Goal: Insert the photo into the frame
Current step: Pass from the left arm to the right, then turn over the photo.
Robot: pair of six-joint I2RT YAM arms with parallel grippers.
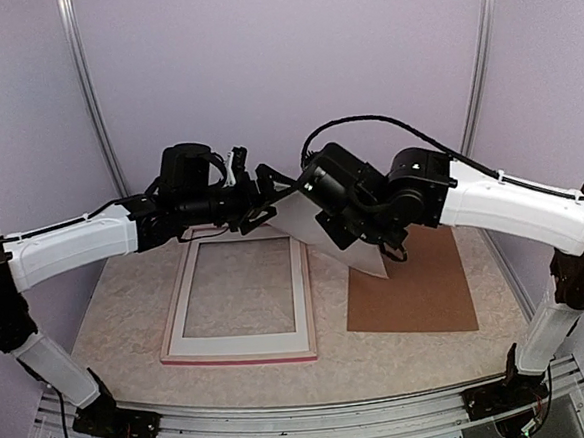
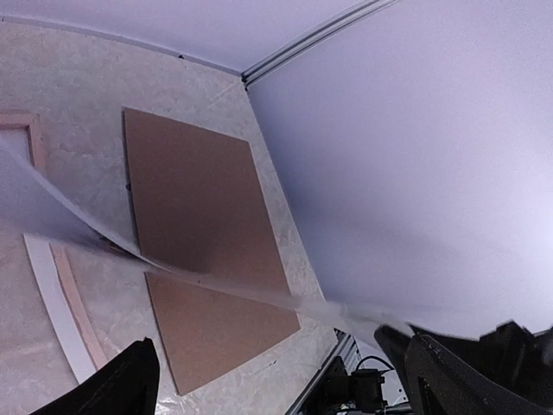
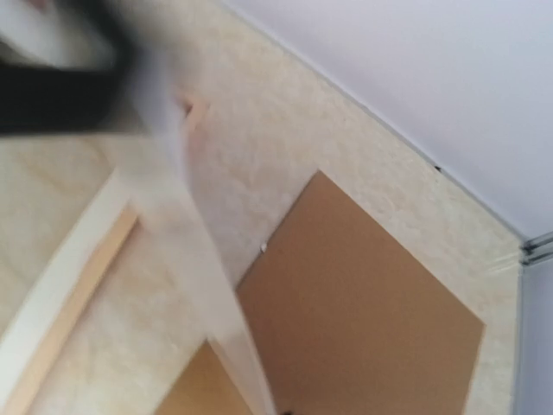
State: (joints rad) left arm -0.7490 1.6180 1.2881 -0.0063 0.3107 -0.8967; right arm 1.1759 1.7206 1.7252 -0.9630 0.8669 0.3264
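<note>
Right gripper (image 1: pixel 307 181): jaws closed on the upper corner of the photo (image 1: pixel 307 223). The sheet hangs in the air, plain white side toward the overhead camera, sloping down to the right.

Left gripper (image 1: pixel 262 196): fingers (image 2: pixel 121 389) spread wide, holding nothing. The sheet's edge crosses the gap between them (left wrist view; I cannot tell whether it brushes either finger).

The two grippers sit nose to nose above the far rail of the frame (image 1: pixel 243 343). The frame lies flat on the left part of the table (image 1: pixel 412 361), pale side up.

The brown backing board (image 1: pixel 412 286) lies flat to the frame's right, near it but apart. The photo's lower corner hangs over the board's left-middle part. The right wrist hides part of the sheet from above.

The right wrist view is blurred, so the grip detail is unreadable there.
</note>
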